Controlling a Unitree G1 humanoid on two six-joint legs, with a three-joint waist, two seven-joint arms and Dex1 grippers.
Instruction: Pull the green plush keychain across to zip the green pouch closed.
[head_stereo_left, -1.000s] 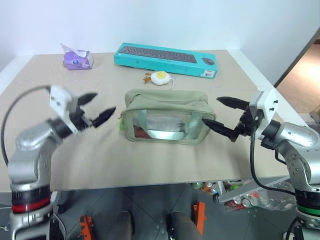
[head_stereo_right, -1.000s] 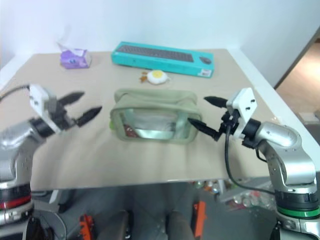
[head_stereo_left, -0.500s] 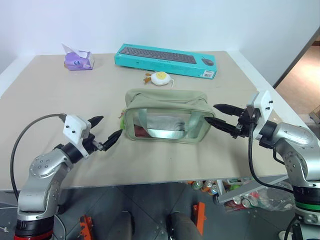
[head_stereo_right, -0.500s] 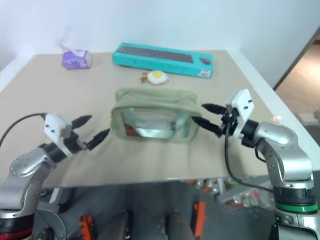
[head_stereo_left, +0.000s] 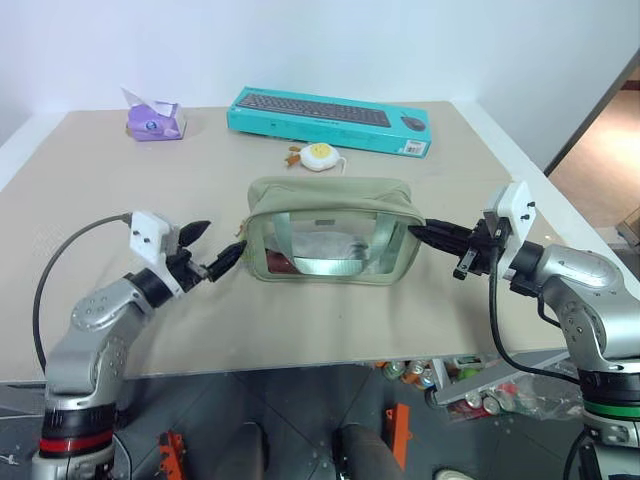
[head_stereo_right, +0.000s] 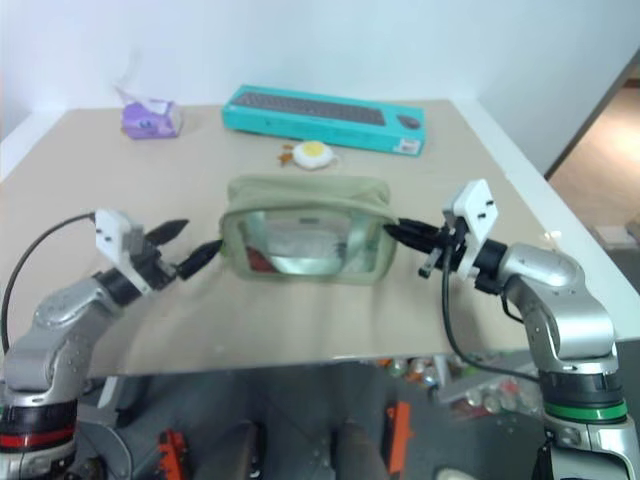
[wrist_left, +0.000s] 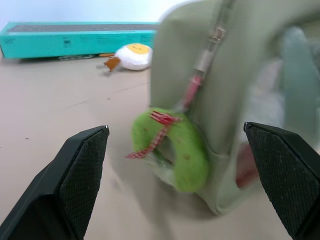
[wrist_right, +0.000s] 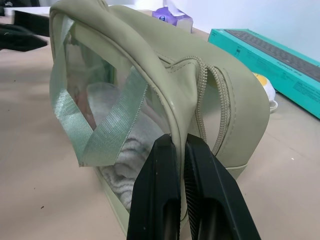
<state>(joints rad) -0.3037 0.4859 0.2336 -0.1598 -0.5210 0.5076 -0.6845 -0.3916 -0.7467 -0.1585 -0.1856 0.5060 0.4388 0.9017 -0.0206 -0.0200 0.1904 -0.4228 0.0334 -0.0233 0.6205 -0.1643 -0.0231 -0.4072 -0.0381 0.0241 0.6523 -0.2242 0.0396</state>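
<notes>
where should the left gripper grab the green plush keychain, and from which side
Take the green plush keychain across its fuzzy ring, below the red cord that ties it to the zipper. It hangs off the end of the green pouch facing the left gripper, whose open fingers already flank it, so probably come straight in from that end. The right gripper pinches the pouch's far end.

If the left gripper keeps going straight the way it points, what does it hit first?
Most likely the green keychain, hanging between the open left gripper's fingers at the pouch's near end, with the pouch wall right behind. Depth is hard to judge.
</notes>
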